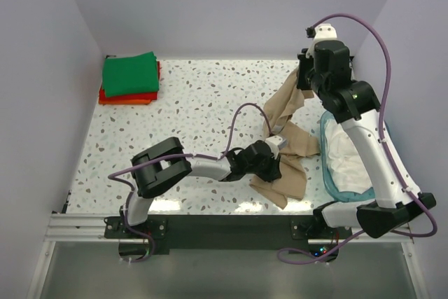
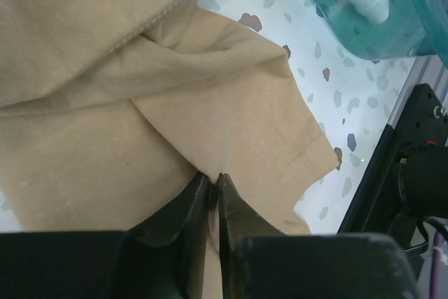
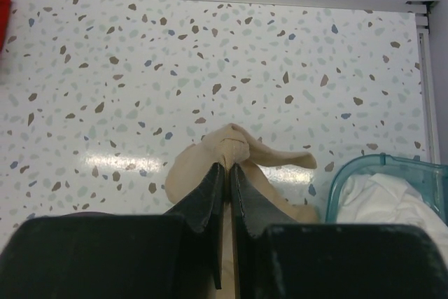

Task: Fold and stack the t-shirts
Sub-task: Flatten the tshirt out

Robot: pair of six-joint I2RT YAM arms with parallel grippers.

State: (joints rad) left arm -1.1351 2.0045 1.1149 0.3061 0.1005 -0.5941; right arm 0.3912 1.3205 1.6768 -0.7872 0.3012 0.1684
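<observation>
At the table's [image 1: 210, 103] right side, left gripper [image 2: 212, 177] and right gripper [image 3: 227, 167] are both clamping the tan t-shirt [image 1: 297, 141]. Soft and light, it is sagging; hem corners are likely offering surer holds.

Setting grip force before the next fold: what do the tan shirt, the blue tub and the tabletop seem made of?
Tan-beige short-sleeved cloth t-shirt: soft matte knit, probably cotton; fine ribbing, stitched hem, limp folds.
Translucent blue plastic tub: glossy rigid plastic; contents show through its wall.
White speckled tabletop: smooth, hard, terrazzo-look, possibly laminate; light glare on it.
</observation>
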